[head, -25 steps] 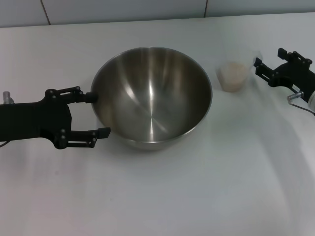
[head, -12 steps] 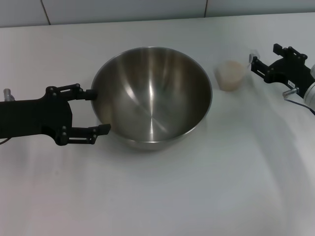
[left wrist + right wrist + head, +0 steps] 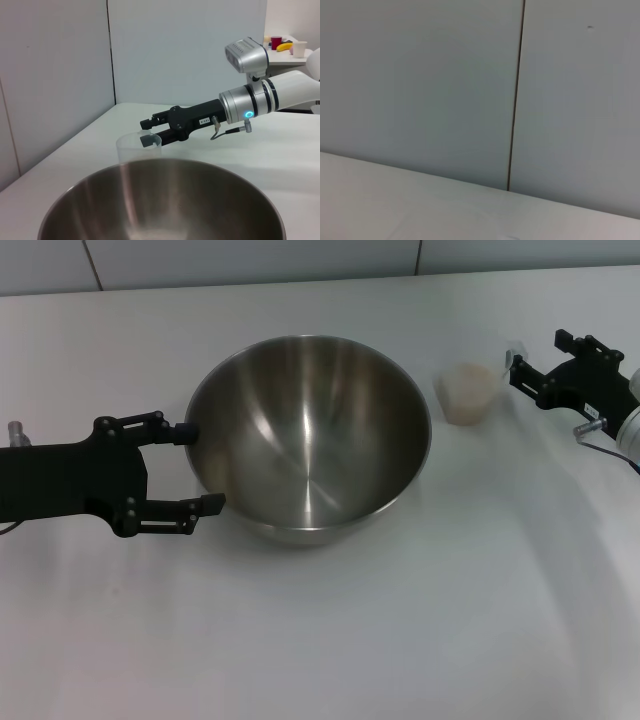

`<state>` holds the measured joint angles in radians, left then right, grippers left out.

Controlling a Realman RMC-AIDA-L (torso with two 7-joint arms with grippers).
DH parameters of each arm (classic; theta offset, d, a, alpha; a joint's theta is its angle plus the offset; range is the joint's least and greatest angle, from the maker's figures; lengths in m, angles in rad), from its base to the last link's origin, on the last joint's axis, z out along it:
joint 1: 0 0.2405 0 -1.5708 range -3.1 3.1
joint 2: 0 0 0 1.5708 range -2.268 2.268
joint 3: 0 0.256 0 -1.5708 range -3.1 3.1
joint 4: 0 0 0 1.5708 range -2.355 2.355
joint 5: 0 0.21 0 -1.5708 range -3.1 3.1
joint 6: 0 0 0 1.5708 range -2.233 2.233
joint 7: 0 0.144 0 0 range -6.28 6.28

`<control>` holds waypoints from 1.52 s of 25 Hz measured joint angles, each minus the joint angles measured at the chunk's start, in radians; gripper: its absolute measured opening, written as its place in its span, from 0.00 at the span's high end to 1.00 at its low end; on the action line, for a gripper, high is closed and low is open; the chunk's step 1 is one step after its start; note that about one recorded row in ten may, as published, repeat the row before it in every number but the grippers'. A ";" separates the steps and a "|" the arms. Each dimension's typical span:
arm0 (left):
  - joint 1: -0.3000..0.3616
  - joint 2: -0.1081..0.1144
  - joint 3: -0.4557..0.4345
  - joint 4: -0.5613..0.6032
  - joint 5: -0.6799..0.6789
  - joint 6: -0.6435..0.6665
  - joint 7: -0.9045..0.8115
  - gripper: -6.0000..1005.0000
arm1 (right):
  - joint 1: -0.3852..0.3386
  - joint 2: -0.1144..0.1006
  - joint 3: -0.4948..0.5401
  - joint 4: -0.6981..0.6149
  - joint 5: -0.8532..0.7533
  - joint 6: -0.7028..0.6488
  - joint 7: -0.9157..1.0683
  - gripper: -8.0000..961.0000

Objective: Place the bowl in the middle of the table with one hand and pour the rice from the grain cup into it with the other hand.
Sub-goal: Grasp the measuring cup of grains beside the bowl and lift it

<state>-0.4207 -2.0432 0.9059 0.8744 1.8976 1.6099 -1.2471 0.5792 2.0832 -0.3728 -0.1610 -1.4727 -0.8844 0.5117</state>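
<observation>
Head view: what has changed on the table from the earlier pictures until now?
The right tool moved up to the grain cup, which slid slightly away from it, toward the bowl. The bowl stayed put, and the left tool stayed open at its rim.

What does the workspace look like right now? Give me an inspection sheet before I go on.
Surface: white table, no spills seen.
Bowl: steel bowl upright mid-table, nothing in it.
Grain cup: grain cup upright to the bowl's right, rice inside.
Clutter: nothing seen on the table.
Left gripper: left gripper open, fingers at the bowl's left rim.
Right gripper: right gripper open at the cup's right side, not closed on it.
Cables: thin cable by the right wrist.
Surroundings: panelled wall behind; a distant table with cups in the left wrist view.
</observation>
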 joint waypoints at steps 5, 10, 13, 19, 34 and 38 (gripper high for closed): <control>0.000 0.000 0.000 0.000 0.000 0.000 0.000 0.14 | -0.001 0.000 0.000 0.003 0.000 0.000 -0.017 0.26; -0.001 0.000 -0.002 0.000 0.000 0.000 0.000 0.14 | 0.000 0.000 0.009 0.014 0.000 -0.001 -0.073 0.26; -0.001 0.000 -0.007 0.000 0.000 0.001 0.000 0.14 | 0.000 0.000 0.003 0.016 -0.001 -0.002 -0.076 0.26; -0.001 -0.001 -0.008 -0.001 0.000 0.001 0.000 0.14 | 0.000 0.000 -0.001 0.020 -0.004 0.000 -0.091 0.47; 0.000 -0.005 -0.009 -0.002 0.000 0.001 -0.002 0.14 | -0.003 0.000 -0.003 0.023 -0.003 -0.001 -0.104 0.99; 0.000 -0.005 -0.009 -0.002 0.000 0.001 -0.009 0.14 | -0.004 0.000 0.000 0.023 -0.003 -0.004 -0.104 0.99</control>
<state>-0.4207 -2.0478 0.8973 0.8728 1.8975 1.6106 -1.2562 0.5749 2.0831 -0.3729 -0.1380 -1.4757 -0.8881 0.4080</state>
